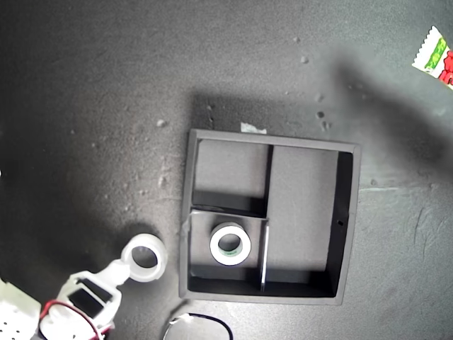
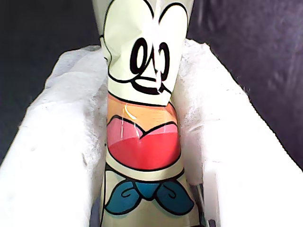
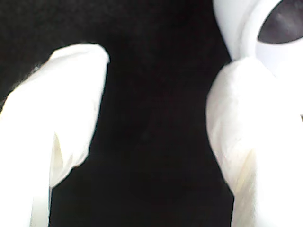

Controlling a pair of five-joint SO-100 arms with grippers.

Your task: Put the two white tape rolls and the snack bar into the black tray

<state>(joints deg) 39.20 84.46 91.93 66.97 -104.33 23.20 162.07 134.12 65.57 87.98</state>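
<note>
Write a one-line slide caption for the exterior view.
One tape roll sits in the black tray; my second gripper touches the other roll outside.

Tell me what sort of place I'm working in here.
Probably a hobby robotics bench: a dark, scuffed tabletop, a black tray holding a tape roll, and loose wires at the exterior view's bottom edge.

No words, brand names or numbers could be read anywhere; the red print on the snack bar (image 1: 434, 57) was too blurred.
</note>
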